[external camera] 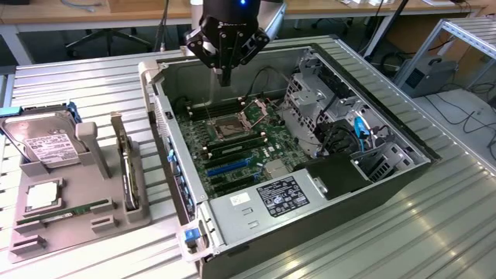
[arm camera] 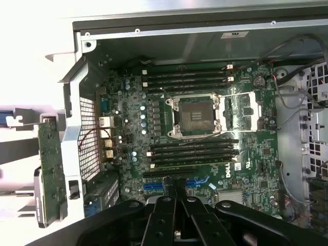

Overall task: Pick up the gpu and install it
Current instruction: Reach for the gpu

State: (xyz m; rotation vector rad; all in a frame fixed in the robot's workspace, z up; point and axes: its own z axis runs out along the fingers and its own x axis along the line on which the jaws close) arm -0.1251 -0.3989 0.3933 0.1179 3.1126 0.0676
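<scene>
The gpu (external camera: 129, 174) stands on edge in a slot of the grey holder (external camera: 69, 226) at the exterior view's left, its silver bracket pointing up. It is a green card; in the wrist view the gpu (arm camera: 51, 174) sits outside the case wall. My gripper (external camera: 225, 78) hangs above the far end of the open computer case (external camera: 159, 93), shut and holding nothing, well away from the gpu. In the wrist view my gripper (arm camera: 177, 188) has its black fingertips pressed together over the motherboard (arm camera: 128, 133), near the blue expansion slots (arm camera: 197, 182).
The same holder carries a hard drive (external camera: 43, 142), a square processor (external camera: 43, 197) and a slim RAM stick (external camera: 66, 210). The CPU socket (arm camera: 195, 115) stands open on the motherboard. Drive cage and cables (external camera: 341, 128) crowd the case's right side. A ribbed metal table (external camera: 403, 232) lies underneath.
</scene>
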